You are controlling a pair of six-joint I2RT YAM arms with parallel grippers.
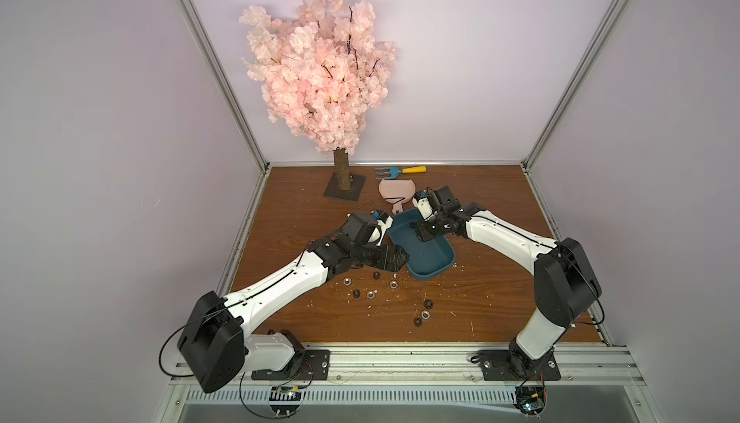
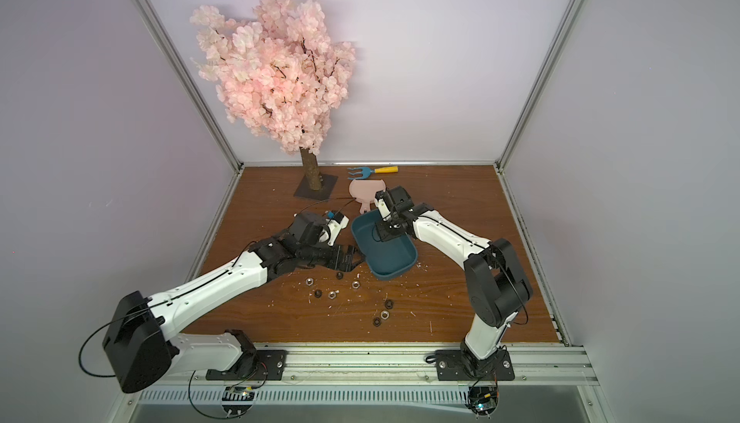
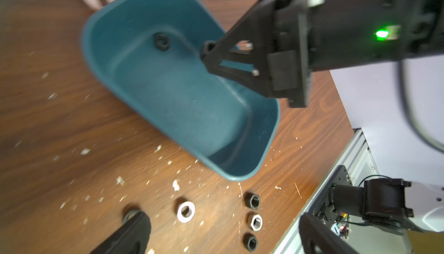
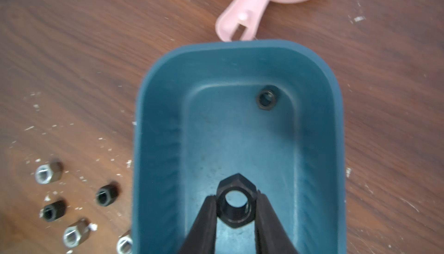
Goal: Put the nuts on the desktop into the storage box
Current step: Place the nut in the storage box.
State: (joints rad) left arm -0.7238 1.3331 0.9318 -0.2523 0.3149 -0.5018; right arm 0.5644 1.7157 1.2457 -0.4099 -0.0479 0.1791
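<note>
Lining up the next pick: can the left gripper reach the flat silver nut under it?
Likely yes: the left gripper is open, and the silver nut lies uncovered between its fingers.

The left arm (image 1: 280, 281) and right arm (image 1: 508, 237) wear smooth white shells between bulky black joint housings (image 1: 212, 337), with thin black cables (image 1: 161, 355) looping off. Black base plates (image 1: 316, 361) carry silver screws. The right gripper (image 3: 206, 55) has black lattice fingers (image 3: 249, 19), a green light (image 3: 382, 34) behind them.

Matt teal plastic: storage box (image 4: 156, 144). Dull dark metal: black nut (image 4: 236, 184). Shiny bright metal: silver nuts (image 3: 185, 212). Smooth wood-grain, slight sheen: desktop (image 4: 72, 48). Smooth pink plastic: dustpan (image 4: 242, 12).
</note>
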